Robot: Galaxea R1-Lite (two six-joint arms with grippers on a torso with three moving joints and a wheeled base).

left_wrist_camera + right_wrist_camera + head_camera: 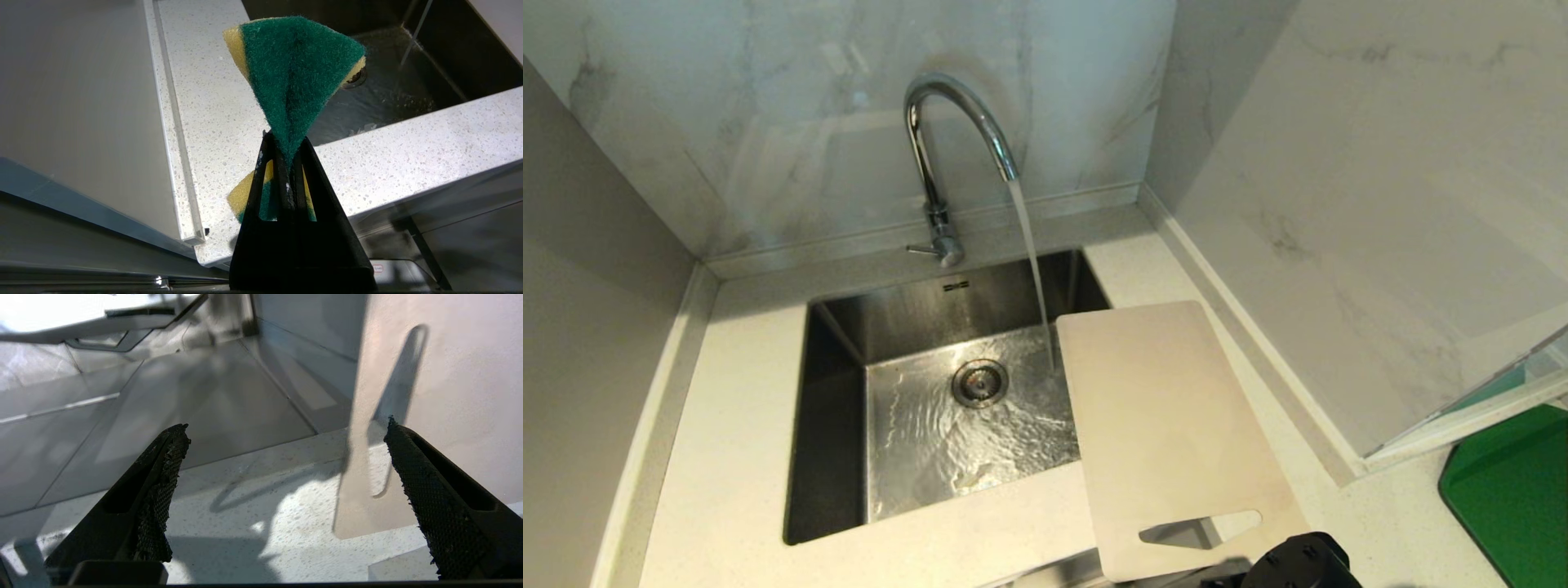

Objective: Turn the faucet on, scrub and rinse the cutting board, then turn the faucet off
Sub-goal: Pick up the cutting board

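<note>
The chrome faucet (929, 155) stands behind the sink, and water runs from its spout onto the sink floor. The cream cutting board (1168, 425) lies flat on the counter at the sink's right rim, handle slot toward me. My right gripper (286, 426) is open and empty, low over the counter beside the cutting board (449, 375) at its slot end. Only a black part of that arm (1303, 563) shows in the head view. My left gripper (286, 141) is shut on a green and yellow sponge (298, 69), held off the counter's near left edge.
The steel sink (833, 425) has a drain (979, 382) in its wet floor. The speckled counter (735, 457) wraps round it, with marble walls behind and to the right. A green mat (1511, 498) lies at the far right.
</note>
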